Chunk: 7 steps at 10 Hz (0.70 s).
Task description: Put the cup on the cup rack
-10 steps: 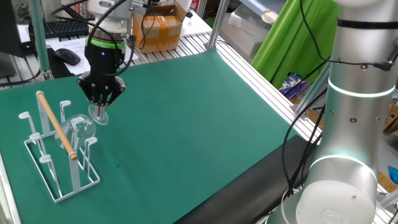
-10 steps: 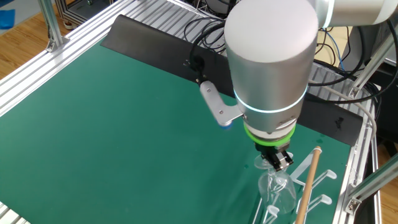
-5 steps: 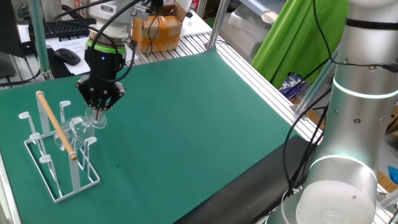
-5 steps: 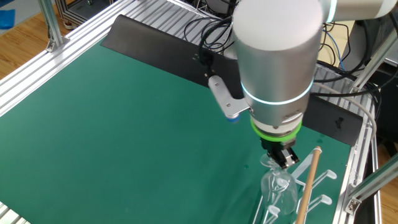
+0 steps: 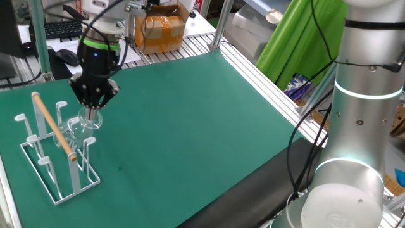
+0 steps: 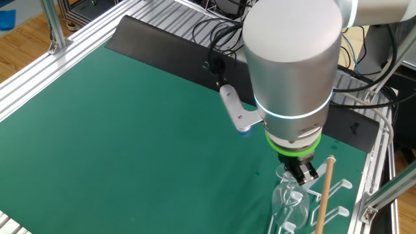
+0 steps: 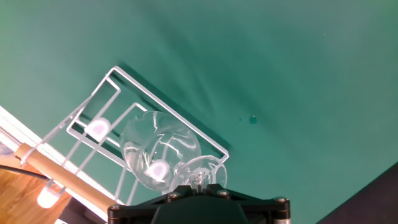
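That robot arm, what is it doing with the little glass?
The gripper is shut on the foot of a small clear cup and holds it upside down, tilted, over the white cup rack. In the hand view a white peg tip shows through the bowl. Whether the cup hangs on it yet, I cannot tell.

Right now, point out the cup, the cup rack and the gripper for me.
cup point(image 7: 158, 149): hand view, on the clear bowl.
cup rack point(image 5: 52, 124): one fixed view, on the wooden rod handle.
gripper point(image 5: 93, 106): one fixed view, between its fingertips, shut on the cup's stem end.
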Available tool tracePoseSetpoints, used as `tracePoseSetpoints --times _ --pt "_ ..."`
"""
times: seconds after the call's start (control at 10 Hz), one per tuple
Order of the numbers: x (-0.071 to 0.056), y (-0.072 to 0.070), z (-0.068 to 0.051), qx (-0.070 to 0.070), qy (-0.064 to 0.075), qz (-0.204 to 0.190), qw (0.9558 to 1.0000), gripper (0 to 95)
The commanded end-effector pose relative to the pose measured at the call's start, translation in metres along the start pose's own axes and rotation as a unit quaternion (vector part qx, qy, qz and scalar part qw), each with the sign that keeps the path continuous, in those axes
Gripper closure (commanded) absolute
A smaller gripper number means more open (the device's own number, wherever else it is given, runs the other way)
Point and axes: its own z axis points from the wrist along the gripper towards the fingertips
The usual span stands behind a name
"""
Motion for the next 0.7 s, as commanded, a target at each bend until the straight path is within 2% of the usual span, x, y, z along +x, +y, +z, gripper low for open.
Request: tracePoseSetpoints --times 0.1,0.2,0.4,0.7 --pt "0.000 0.001 -0.001 0.005 -0.004 -0.003 1.0000 95.0" --pt "0.000 0.001 -0.002 0.010 -0.004 -0.006 0.9999 95.0" --pt "-0.003 0.001 -0.009 0.036 -0.010 -0.019 0.9991 95.0" --pt "-0.004 -0.002 -0.019 0.045 -0.001 -0.030 0.9985 95.0"
